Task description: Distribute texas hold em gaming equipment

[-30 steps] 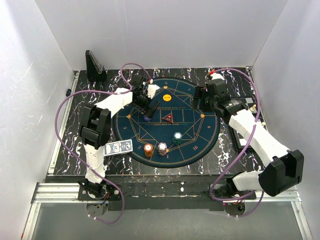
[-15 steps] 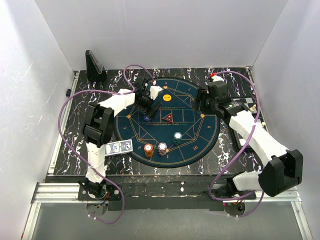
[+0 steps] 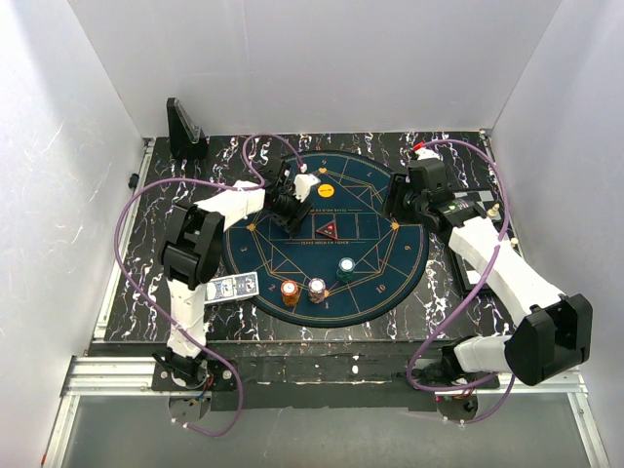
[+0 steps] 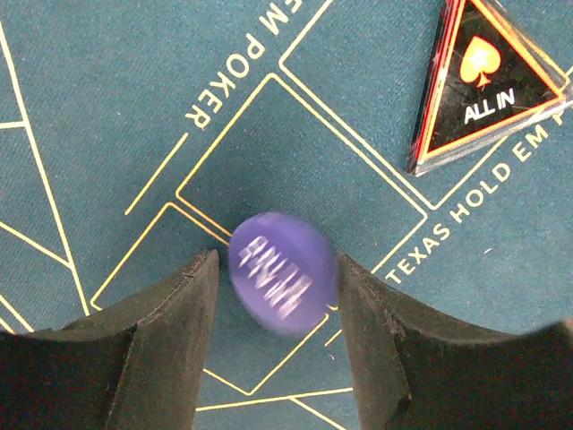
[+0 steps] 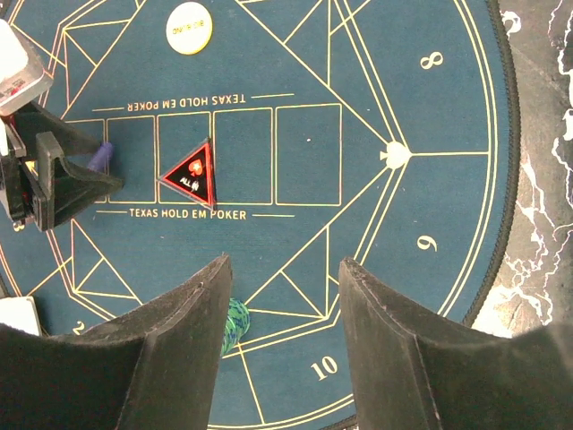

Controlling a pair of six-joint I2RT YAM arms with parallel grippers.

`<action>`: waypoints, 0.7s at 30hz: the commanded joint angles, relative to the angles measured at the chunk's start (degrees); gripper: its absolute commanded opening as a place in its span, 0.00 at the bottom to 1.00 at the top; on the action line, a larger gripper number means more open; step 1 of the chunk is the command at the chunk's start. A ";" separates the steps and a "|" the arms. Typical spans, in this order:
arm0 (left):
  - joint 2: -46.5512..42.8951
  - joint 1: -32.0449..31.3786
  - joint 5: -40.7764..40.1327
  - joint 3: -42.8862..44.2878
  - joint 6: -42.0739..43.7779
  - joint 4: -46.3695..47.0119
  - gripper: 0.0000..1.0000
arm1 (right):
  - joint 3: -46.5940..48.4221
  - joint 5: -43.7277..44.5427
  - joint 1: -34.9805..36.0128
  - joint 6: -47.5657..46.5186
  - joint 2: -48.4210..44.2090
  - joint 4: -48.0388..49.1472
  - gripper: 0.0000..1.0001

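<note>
Left gripper (image 4: 277, 258): I see its fingers apart, flanking a blurred purple chip (image 4: 283, 274), lower centre.
Right gripper (image 5: 285, 269): part open, nothing between.
ALL IN marker (image 4: 488, 81): upper right.

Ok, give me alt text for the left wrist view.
A blurred purple poker chip sits between the two black fingers of the left gripper, above a teal Texas Hold'em mat with gold lines; whether it is gripped is unclear. A red-black triangular ALL IN marker lies upper right.
</note>
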 commanded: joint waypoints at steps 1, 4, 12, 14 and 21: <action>-3.53 -0.23 -2.80 -4.79 1.61 0.43 0.53 | 2.02 -0.54 -0.45 -0.44 -0.56 0.90 0.58; -4.58 -0.23 -4.73 -5.59 1.87 0.87 0.51 | 2.38 -0.80 -0.54 -0.44 -0.47 0.90 0.55; -7.66 2.48 -8.86 -9.10 2.22 2.10 0.40 | 2.38 -0.98 -0.54 -0.62 -0.91 0.46 0.46; -8.27 4.33 -9.57 -9.89 2.31 2.19 0.36 | 2.38 -1.15 -0.54 -0.71 -1.09 0.46 0.42; -11.17 12.06 -13.96 -11.74 2.57 2.19 0.29 | 2.29 -2.47 -0.54 -0.71 -1.26 0.37 0.38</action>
